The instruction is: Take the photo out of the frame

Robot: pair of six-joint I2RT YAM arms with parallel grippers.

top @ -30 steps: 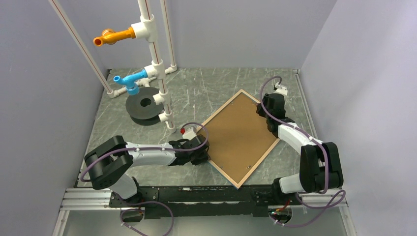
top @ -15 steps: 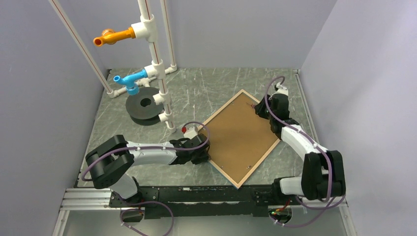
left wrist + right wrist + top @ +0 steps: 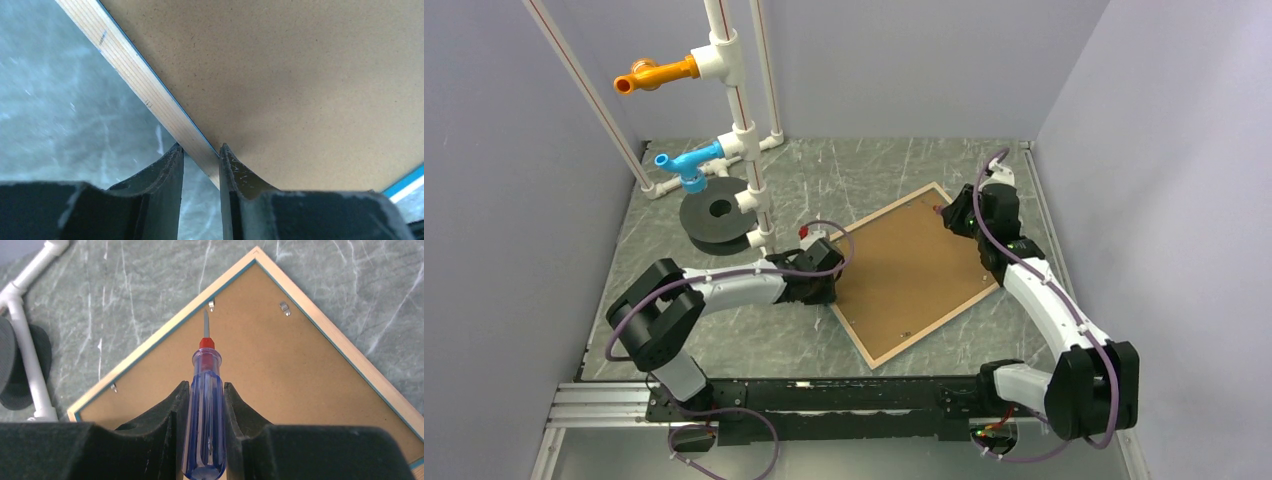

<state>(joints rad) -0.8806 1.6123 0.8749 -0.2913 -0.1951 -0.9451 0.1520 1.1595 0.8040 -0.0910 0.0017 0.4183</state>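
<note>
The frame lies face down on the table, its light wood rim and a thin turquoise line around a plain brown backing board. The photo is hidden beneath that board. My left gripper is shut on the frame's rim at its left corner, one finger on each side. My right gripper is above the far corner, shut on a blue-handled screwdriver. The screwdriver's tip points at a small metal clip. Two more clips show along the rim.
A white pipe stand with an orange fitting and a blue fitting rises at the back left. A black disc lies at its foot. Grey walls close in the table on the left, back and right.
The frame has turned on the table: its left corner went back with my left gripper and its near corner swung left. My right gripper with the screwdriver moved up.
</note>
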